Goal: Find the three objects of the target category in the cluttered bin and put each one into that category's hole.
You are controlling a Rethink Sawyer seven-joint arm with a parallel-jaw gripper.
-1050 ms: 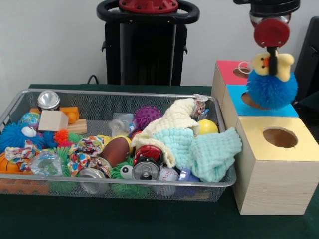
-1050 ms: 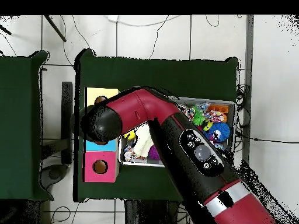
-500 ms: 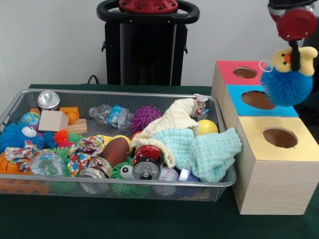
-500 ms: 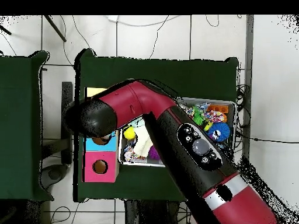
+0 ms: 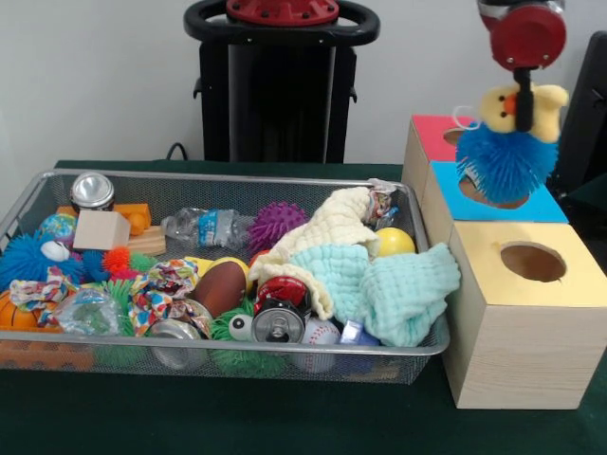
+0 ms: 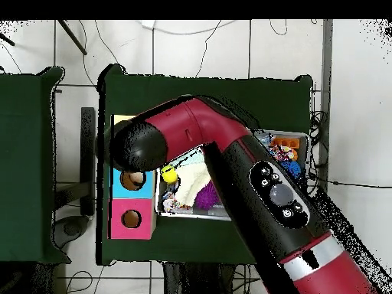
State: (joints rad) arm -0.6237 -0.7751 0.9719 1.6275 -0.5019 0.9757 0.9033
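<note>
My arm [image 6: 230,164] reaches across the green surface [image 5: 237,417] and over the wire bin [image 5: 114,365], ending above the row of three boxes that stands beside it. The bin is crowded: cloths, cans, balls and spiky toys lie heaped together, so more of the wanted kind may be buried there, though I cannot pick them out from here.

The boxes run red [image 5: 429,142], blue [image 5: 541,207] and yellow [image 5: 524,322] from far to near in the front view, each with a round hole in its top. My pincer [image 5: 521,102] is pinching the fuzzy blue toy with the yellow duck head [image 5: 507,156], gripping it at the head so the blue body hangs straight down beneath.

What matters now is how that hanging body sits against the blue box's hole [image 5: 486,190]. In the front view the toy only appears to hang right over the hole, its lower edge covering part of the opening; I cannot tell whether they touch. The hole lies off to one side of my pincer, so I judge a straight descent and release is not what the move calls for.
</note>
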